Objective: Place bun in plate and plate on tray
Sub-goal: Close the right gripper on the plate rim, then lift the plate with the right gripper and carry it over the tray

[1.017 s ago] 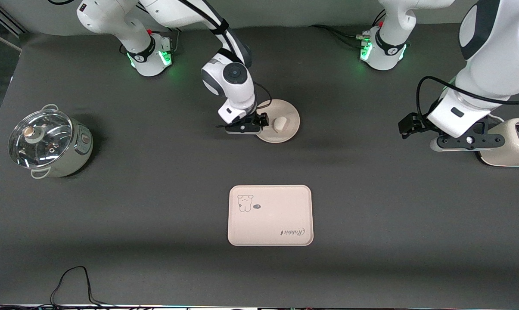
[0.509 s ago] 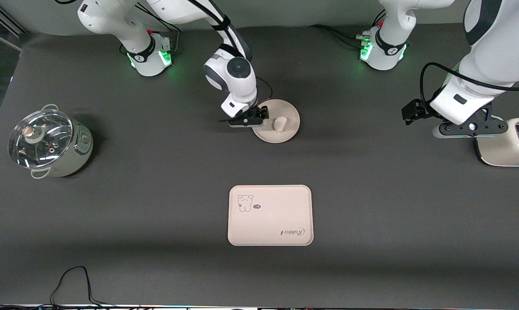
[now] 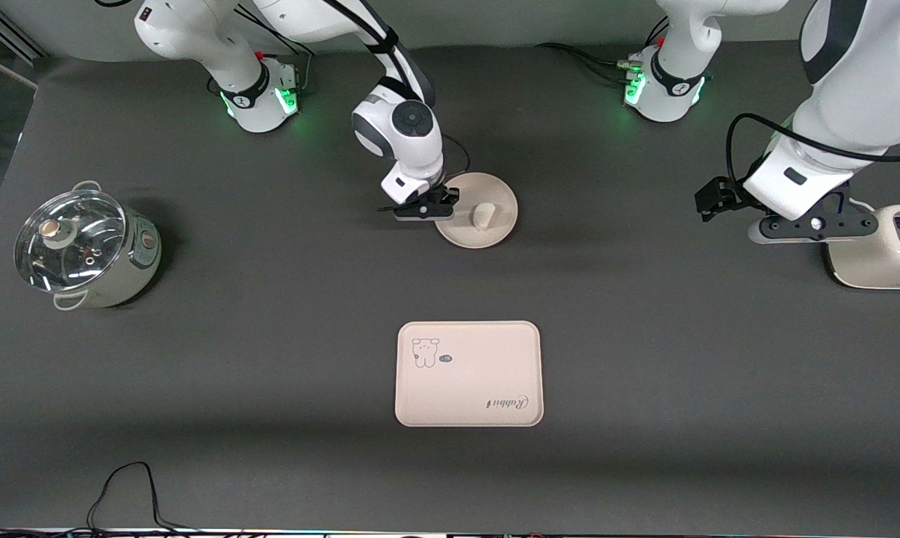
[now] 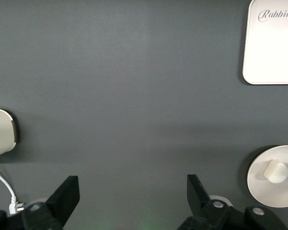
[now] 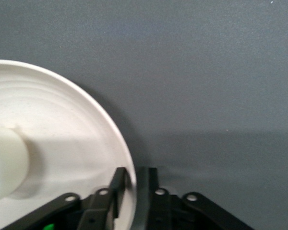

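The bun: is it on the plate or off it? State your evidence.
On it. The bun lies inside the plate, whose rim the right gripper is closing on. The tray is bare.

One bun (image 3: 482, 217), one plate (image 3: 497, 196), one tray (image 3: 469, 373), one pot (image 3: 84, 249), one toaster (image 3: 879, 254), two arms.
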